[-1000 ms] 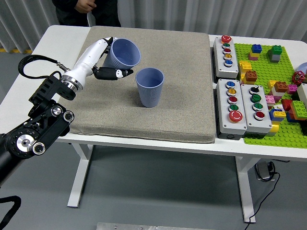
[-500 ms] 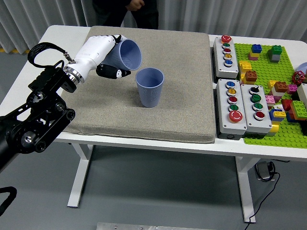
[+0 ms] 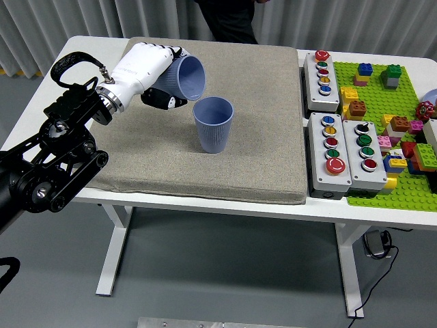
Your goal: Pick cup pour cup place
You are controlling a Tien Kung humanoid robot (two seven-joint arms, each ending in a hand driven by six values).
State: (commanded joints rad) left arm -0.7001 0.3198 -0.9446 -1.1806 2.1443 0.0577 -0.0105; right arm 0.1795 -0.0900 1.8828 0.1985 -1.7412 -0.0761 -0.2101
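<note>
We're in the pour step. Our left hand (image 3: 151, 68) is wrapping its fingers around the held cup (image 3: 186, 76), gripping the body from the left side, above the mat (image 3: 259, 137) near the table's (image 3: 82, 51) far-left corner. Right hand is out of view.

Held cup is tipping hard: long axis running close to horizontal, mouth pointing right and slightly down, toward the standing cup (image 3: 213, 124). Its lower rim is sitting just above and left of the standing cup's rim; we can't tell whether they're touching. Can't see any contents in either cup.

Standing cup is upright on the mat, mouth up, roughly mid-mat, left of centre.

Judging next: we're finishing the tilt, then rolling the wrist back so the cup axis is vertical again, then setting it down on bare mat, clear of the standing cup. That needs the base coming down flat before the fingers release.

Further right, on the table's right end: button boxes (image 3: 339, 147) and a green brick plate (image 3: 396, 123), uninvolved. A person in dark clothing (image 3: 229, 17) is standing at the far edge.
</note>
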